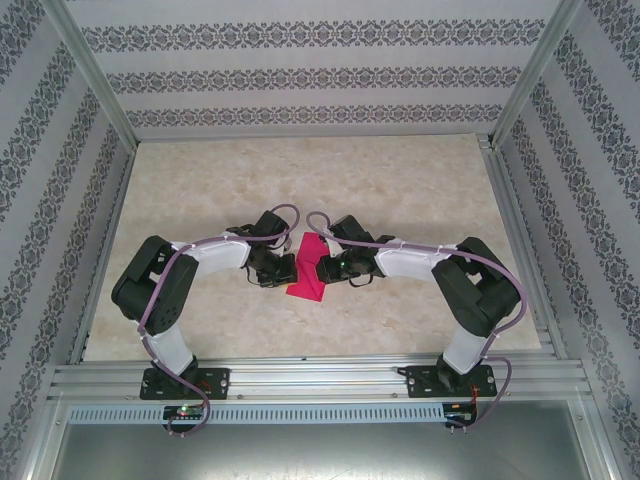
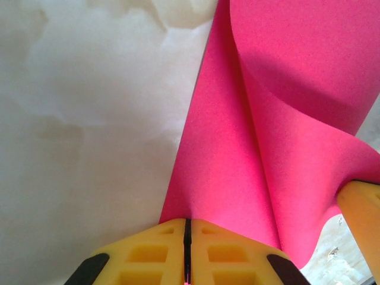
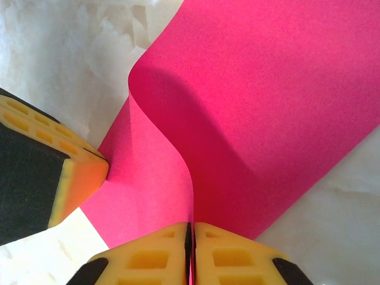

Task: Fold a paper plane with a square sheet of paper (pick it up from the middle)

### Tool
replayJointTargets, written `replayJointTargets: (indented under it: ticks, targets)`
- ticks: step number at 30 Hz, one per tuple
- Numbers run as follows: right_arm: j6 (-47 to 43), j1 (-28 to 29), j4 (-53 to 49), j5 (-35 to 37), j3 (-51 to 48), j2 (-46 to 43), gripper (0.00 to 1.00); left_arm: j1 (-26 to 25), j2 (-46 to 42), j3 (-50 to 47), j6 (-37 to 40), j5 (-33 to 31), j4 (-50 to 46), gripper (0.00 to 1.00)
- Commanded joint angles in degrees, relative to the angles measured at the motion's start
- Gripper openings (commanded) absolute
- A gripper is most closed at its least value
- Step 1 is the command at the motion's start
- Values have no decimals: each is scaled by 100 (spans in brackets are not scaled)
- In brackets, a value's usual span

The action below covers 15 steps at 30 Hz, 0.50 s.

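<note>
The marbled bench [image 1: 300, 170] is spanned by the left arm [image 1: 160, 285] and right arm [image 1: 470, 285], bent inward to its middle. There the square sheet of paper [image 1: 306, 283] is held between them, bowed into a loose curl. The left jaws are clamped on one edge and the right jaws on the opposite edge. A skewed crease or tear could be caused by uneven pulling, and a slip by the thin edge sliding out.

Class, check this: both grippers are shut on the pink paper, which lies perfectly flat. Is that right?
Not flat: the pink paper curls upward, as the right wrist view shows. The left gripper and right gripper are shut on it.
</note>
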Motion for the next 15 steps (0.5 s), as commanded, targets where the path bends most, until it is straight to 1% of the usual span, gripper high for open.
replayJointTargets:
  ticks: [1, 15]
  targets:
    - [-196, -49, -208, 166, 163, 130, 12, -78, 212, -1, 174, -256, -201, 11]
    - [-269, -49, -280, 239, 320, 305, 13, -76, 229, 55, 208, -245, -267, 11]
